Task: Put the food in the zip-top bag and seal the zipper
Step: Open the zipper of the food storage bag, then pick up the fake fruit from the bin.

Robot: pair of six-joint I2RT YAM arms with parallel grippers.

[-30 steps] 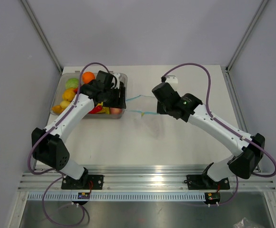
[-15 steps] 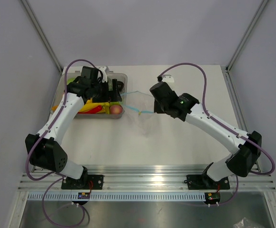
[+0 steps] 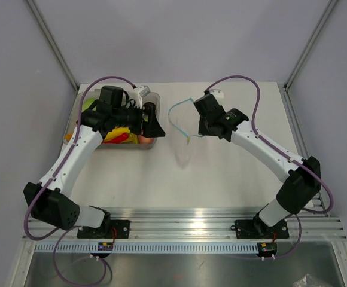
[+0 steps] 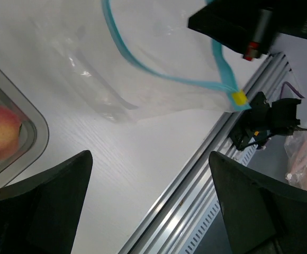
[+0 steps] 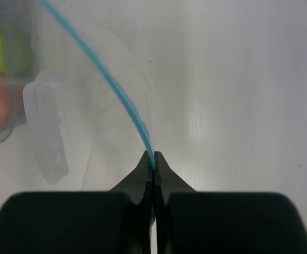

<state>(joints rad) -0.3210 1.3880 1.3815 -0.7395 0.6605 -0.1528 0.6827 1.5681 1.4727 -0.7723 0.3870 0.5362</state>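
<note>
Quick note on the zip-top bag (image 4: 98, 79). It's thin clear film, crinkly and floppy, and I'd guess it weighs next to nothing. It won't hold any shape by itself, and the film looks slick, so I wouldn't pinch it there. The zipper (image 4: 164, 75) is the only part with some stiffness, so that's the place to grab. My right gripper (image 5: 153, 159) is doing that now, clamped shut on the teal strip. The bag hangs off it just to the right of the tray (image 4: 39, 132), with the mouth sagging open in a loop. There's a small yellow tab (image 4: 240, 97) at one end of the strip.

My left gripper (image 4: 149, 164) sits at the tray's right edge, facing the bag, jaws spread wide with nothing in them. The food (image 3: 116, 136) all looks to be in the tray, including the peach (image 4: 0, 138) by the near rim. I can't see anything in the bag yet. The pieces look like small, light, hard toys, probably smooth, so I'd take each one across its middle.

The table (image 3: 221, 173) is plain white and looks smooth. Right of the tray I see only the bag and my right arm on it. Pale walls close in the sides and back, and a metal rail runs along the near edge.
</note>
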